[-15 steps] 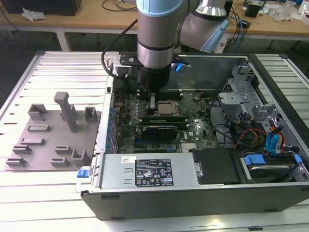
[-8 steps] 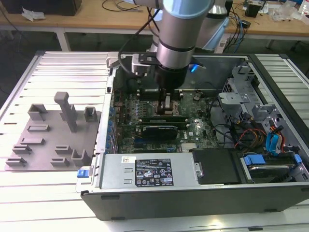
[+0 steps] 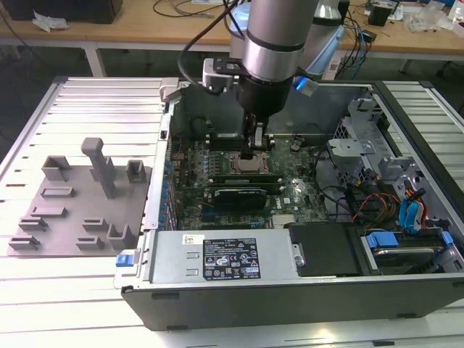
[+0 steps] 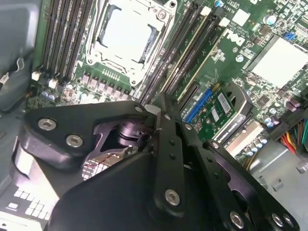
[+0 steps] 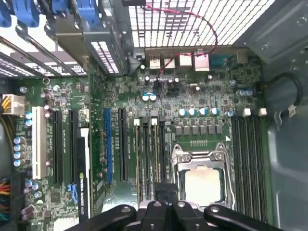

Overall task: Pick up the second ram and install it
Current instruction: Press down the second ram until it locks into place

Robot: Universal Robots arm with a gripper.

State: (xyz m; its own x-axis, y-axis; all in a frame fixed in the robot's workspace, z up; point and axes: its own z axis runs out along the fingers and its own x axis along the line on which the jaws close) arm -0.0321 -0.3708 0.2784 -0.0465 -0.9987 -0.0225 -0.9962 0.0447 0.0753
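Observation:
My gripper (image 3: 254, 151) reaches down into the open computer case, over the motherboard next to the CPU socket (image 3: 250, 165). In both wrist views its black fingers (image 4: 161, 115) are pressed together, directly above the long memory slots (image 5: 149, 154) beside the socket (image 5: 202, 180). A thin strip with a pale green edge, the second ram (image 4: 195, 60), stands on edge in one of those slots and runs away from the fingertips. Whether the fingertips touch it is hidden by the fingers themselves.
A grey holder tray (image 3: 80, 210) with upright posts lies on the slatted table at the exterior view's left. Inside the case are a black expansion card (image 3: 235, 196), a power supply (image 3: 217, 257), drive bays and cables (image 3: 391, 210) at the exterior view's right.

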